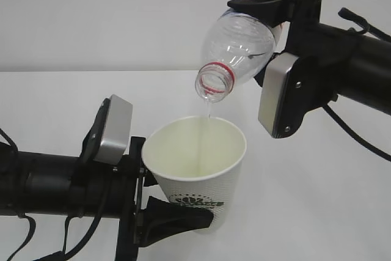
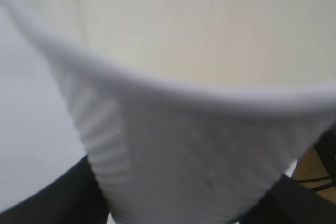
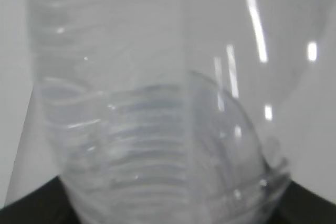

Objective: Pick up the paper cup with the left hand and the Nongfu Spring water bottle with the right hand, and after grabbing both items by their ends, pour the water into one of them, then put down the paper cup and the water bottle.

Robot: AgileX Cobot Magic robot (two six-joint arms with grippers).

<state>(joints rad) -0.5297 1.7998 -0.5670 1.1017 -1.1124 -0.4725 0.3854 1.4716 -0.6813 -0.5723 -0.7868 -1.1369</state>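
The black left gripper (image 1: 177,215) is clamping the small white paper cup (image 1: 198,175); above it, the black right gripper (image 1: 269,25) is clamping the tilted clear plastic bottle (image 1: 238,44), trickling water (image 1: 206,114) into the cup.

White paper cup (image 1: 198,178) with dark green logo and cream inside, clear bottle (image 1: 238,47) with red neck ring, my black arms' silver-grey blocks (image 1: 115,129), white table (image 1: 330,200).

- A robot test bench in a lab or studio, not a home or kitchen.
- A plain white tabletop (image 1: 317,200) meets a bare, pale grey wall (image 1: 122,16), with no furnishings.
- Two black robot arms with loose cables (image 1: 360,145) hang over the table.
- The left wrist view catches a strip of wood-coloured floor (image 2: 315,174) past the table edge.
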